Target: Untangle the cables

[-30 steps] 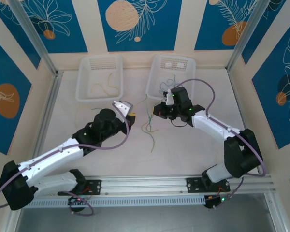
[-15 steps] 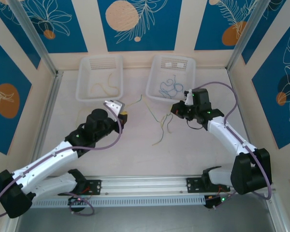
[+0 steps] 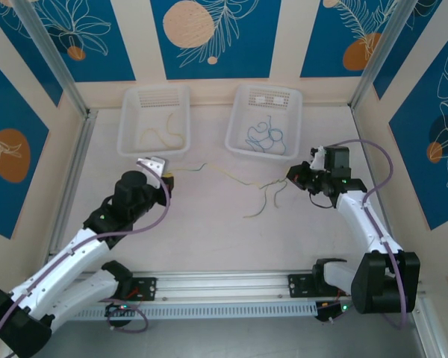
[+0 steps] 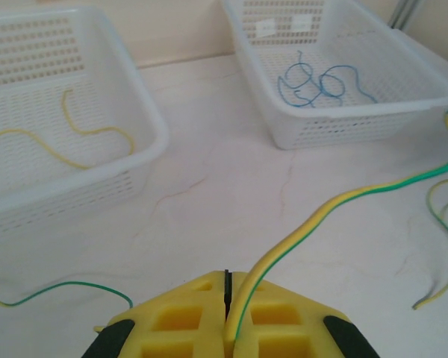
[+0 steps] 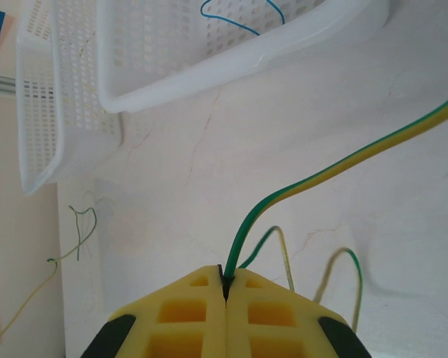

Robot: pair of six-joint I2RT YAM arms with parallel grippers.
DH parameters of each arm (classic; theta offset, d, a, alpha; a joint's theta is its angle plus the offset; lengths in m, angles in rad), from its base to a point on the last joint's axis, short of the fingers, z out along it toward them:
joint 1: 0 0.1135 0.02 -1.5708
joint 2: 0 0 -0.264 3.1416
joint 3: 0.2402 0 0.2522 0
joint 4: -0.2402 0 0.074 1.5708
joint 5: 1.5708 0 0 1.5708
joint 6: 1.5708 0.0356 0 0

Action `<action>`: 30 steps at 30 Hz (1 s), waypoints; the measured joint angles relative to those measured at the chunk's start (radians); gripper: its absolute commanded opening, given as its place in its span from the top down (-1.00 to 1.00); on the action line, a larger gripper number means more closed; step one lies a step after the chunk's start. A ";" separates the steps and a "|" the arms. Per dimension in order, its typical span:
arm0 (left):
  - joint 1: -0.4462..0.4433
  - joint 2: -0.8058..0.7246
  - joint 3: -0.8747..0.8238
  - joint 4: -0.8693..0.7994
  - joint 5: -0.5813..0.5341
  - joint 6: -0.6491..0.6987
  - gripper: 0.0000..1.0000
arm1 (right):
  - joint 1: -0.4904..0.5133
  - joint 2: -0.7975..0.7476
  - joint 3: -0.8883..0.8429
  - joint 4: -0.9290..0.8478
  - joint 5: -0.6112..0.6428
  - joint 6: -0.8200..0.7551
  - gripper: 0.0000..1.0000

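The left hand (image 4: 226,298) has its blocky yellow fingers pressed together on a thin yellow-green striped cable (image 4: 336,201). The right hand (image 5: 225,287) is likewise clamped on a green-yellow cable end. Seen from above, the wavy line between the two hands runs from 9 to 3 o'clock over the pale, veined bench (image 3: 209,224). Looser strands (image 3: 265,201) trail toward 6 o'clock. At 12 o'clock, the perforated white plastic right basket (image 3: 263,154) holds curly blue cables (image 3: 261,134). The left basket (image 3: 154,154) holds a wavy yellow cable (image 3: 160,134).

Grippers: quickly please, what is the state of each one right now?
Left gripper: shut on the yellow-green cable.
Right gripper: shut on a yellow-green cable as well.
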 measured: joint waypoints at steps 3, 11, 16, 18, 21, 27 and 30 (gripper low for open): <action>0.014 -0.005 -0.001 -0.005 0.002 0.000 1.00 | 0.002 0.000 -0.003 0.004 -0.034 -0.003 1.00; 0.027 0.056 -0.001 0.028 0.077 -0.028 1.00 | 0.166 0.045 0.012 0.024 -0.067 -0.035 0.96; 0.026 0.134 0.018 0.073 0.145 -0.049 1.00 | 0.313 0.105 0.066 0.029 -0.060 -0.045 0.70; 0.023 0.163 0.031 0.088 0.162 -0.052 1.00 | 0.356 0.135 0.088 0.031 -0.051 -0.051 0.58; 0.015 0.190 0.037 0.107 0.180 -0.058 1.00 | 0.399 0.178 0.117 0.039 -0.037 -0.054 0.48; 0.010 0.210 0.038 0.123 0.188 -0.080 1.00 | 0.417 0.195 0.123 0.045 -0.031 -0.064 0.20; 0.009 0.224 0.038 0.135 0.196 -0.088 1.00 | 0.416 0.180 0.123 0.043 -0.031 -0.083 0.26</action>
